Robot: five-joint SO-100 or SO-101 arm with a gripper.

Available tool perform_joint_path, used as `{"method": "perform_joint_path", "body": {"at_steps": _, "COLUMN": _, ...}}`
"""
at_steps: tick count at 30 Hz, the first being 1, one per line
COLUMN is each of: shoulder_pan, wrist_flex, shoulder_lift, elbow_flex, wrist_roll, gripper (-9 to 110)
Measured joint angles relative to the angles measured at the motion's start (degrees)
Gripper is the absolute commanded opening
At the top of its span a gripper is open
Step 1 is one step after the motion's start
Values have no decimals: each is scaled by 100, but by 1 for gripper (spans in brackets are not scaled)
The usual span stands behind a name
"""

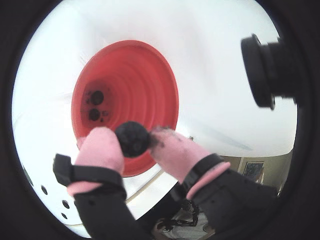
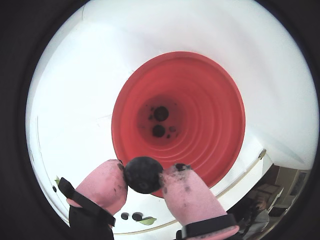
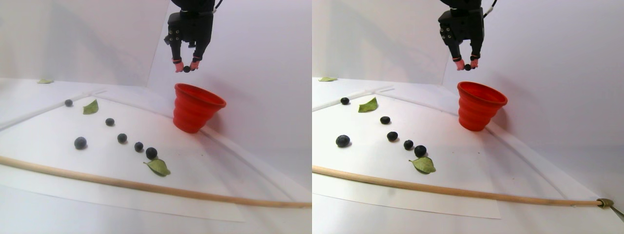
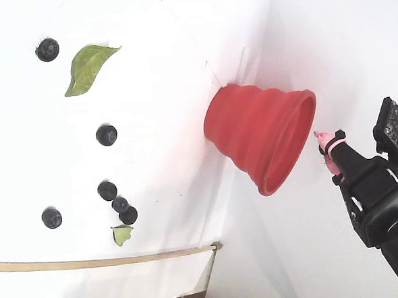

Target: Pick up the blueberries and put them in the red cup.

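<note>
My gripper is shut on one blueberry, pinched between its two pink fingertips. It hangs above the red cup, near the cup's rim. The other wrist view shows the same held blueberry over the red cup. Two blueberries lie on the cup's bottom. In the stereo pair view the gripper is high above the left rim of the red cup. Several loose blueberries lie on the white sheet to the cup's left. The fixed view shows them too, six blueberries.
Green leaves lie among the berries. A long wooden stick runs across the front of the sheet. White walls stand close behind the cup. A second camera juts into a wrist view.
</note>
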Motion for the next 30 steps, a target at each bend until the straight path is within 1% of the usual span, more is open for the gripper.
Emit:
{"method": "perform_joint_path", "body": {"at_steps": 9, "shoulder_pan": 237, "wrist_flex": 0, "shoulder_lift": 0, "elbow_flex": -18, "wrist_roll": -132, "gripper": 13}}
{"method": "perform_joint_path", "body": {"at_steps": 15, "shoulder_pan": 316, "wrist_flex": -53, "shoulder_lift": -185, "elbow_flex": -18, "wrist_roll": -185, "gripper": 17}}
{"method": "perform_joint_path", "body": {"at_steps": 19, "shoulder_pan": 316, "wrist_flex": -70, "shoulder_lift": -220, "elbow_flex": -18, "wrist_roll": -229, "gripper": 18}}
{"method": "perform_joint_path", "body": {"at_steps": 30, "shoulder_pan": 316, "wrist_flex": -70, "shoulder_lift": -220, "elbow_flex": -18, "wrist_roll": 123, "gripper": 18}}
